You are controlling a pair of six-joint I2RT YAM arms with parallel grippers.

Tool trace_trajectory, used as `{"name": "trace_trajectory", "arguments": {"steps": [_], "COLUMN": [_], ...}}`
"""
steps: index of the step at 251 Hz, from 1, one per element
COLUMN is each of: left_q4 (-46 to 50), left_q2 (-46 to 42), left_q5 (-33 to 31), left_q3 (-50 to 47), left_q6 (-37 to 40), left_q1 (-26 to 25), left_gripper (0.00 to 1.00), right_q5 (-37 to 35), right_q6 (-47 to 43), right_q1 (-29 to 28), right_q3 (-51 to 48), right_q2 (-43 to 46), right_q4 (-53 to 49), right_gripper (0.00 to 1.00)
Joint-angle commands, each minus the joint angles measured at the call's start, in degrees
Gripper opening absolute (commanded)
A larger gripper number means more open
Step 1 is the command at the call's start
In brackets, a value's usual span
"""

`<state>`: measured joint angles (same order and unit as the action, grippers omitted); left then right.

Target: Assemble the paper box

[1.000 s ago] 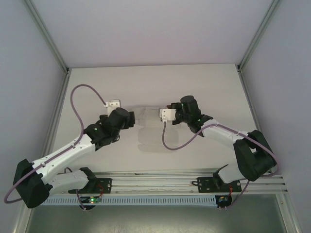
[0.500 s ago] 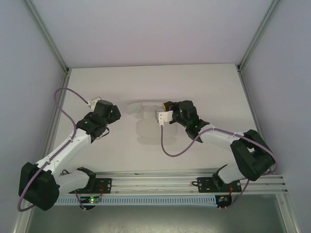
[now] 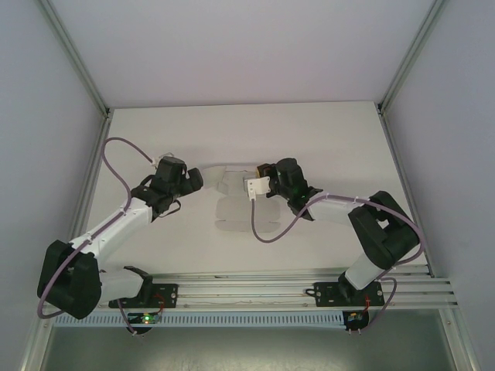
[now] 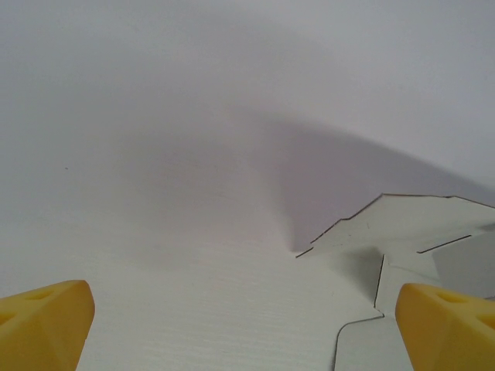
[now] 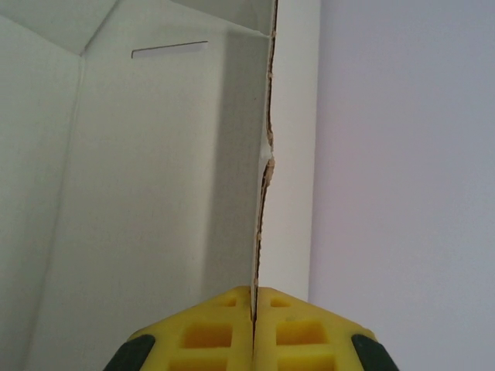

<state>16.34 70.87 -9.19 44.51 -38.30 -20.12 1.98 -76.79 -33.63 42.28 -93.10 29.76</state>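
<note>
The paper box (image 3: 232,207) is a flat white card cutout with creased panels, lying at the middle of the table. My right gripper (image 3: 249,188) is at its right side, shut on the edge of one raised panel. In the right wrist view the yellow pads (image 5: 224,325) pinch that thin card edge (image 5: 263,201), which stands upright between them. My left gripper (image 3: 199,176) is just left of the cutout and points toward it. It is open, its yellow fingertips (image 4: 42,325) wide apart, with tabbed flaps of the cutout (image 4: 402,224) ahead to the right.
The white table (image 3: 325,139) is walled by grey panels with metal rails along its sides. An aluminium rail (image 3: 247,286) with both arm bases runs along the near edge. Purple cables loop from each wrist.
The left arm swung out to the left, then back, and its gripper now points at the cutout's left side. The right gripper shifted left with the card panel in its grip.
</note>
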Motion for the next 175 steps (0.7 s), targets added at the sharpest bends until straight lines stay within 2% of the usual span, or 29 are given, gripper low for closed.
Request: {"name": "trace_trajectory", "arguments": {"steps": [1, 31, 54, 65, 80, 95, 111, 133, 155, 175], "left_q4": [-1.1, -0.4, -0.3, -1.6, -5.9, -8.1, -11.2, -16.6, -19.5, -24.2], "left_q2": [0.6, 0.8, 0.8, 0.4, 0.3, 1.1, 2.7, 5.5, 9.3, 12.1], "left_q5": [-0.5, -2.4, -1.9, 0.8, 7.7, 13.2, 20.1, 26.1, 30.1, 33.8], "left_q3": [-0.3, 0.0, -0.2, -0.6, -2.2, -3.3, -5.1, -7.5, -7.5, -8.1], "left_q6": [1.2, 1.3, 1.1, 2.1, 3.6, 1.6, 0.5, -0.9, -3.1, -4.4], "left_q1": [0.7, 0.8, 1.4, 1.4, 1.3, 1.3, 0.7, -1.2, -2.8, -4.3], "left_gripper": [1.0, 1.0, 1.0, 1.0, 1.0, 1.0, 0.95, 0.85, 0.66, 0.57], "right_q5": [0.8, -4.1, -3.9, -3.0, -2.7, -2.6, -3.6, -4.1, -4.8, -5.0], "right_q6": [-1.8, -4.9, -3.9, -2.9, -1.8, -1.3, -0.2, -0.7, -0.3, 0.4], "right_q1": [-0.4, -1.7, -1.9, -1.9, -1.9, -2.0, -2.0, -2.0, -2.2, -2.3], "right_q3": [2.1, 2.7, 2.5, 2.2, 1.9, 1.2, 0.6, -0.3, -0.5, -0.1], "right_q2": [-3.3, -6.1, -4.8, -3.5, -2.1, -0.9, -0.4, -0.2, -0.5, -0.6], "right_q4": [-7.4, -7.1, -6.6, -6.5, -5.3, -3.8, -1.0, 1.5, 3.6, 3.3], "right_gripper": [0.0, 0.0, 0.0, 0.0, 0.0, 0.0, 0.0, 0.0, 0.0, 0.0]}}
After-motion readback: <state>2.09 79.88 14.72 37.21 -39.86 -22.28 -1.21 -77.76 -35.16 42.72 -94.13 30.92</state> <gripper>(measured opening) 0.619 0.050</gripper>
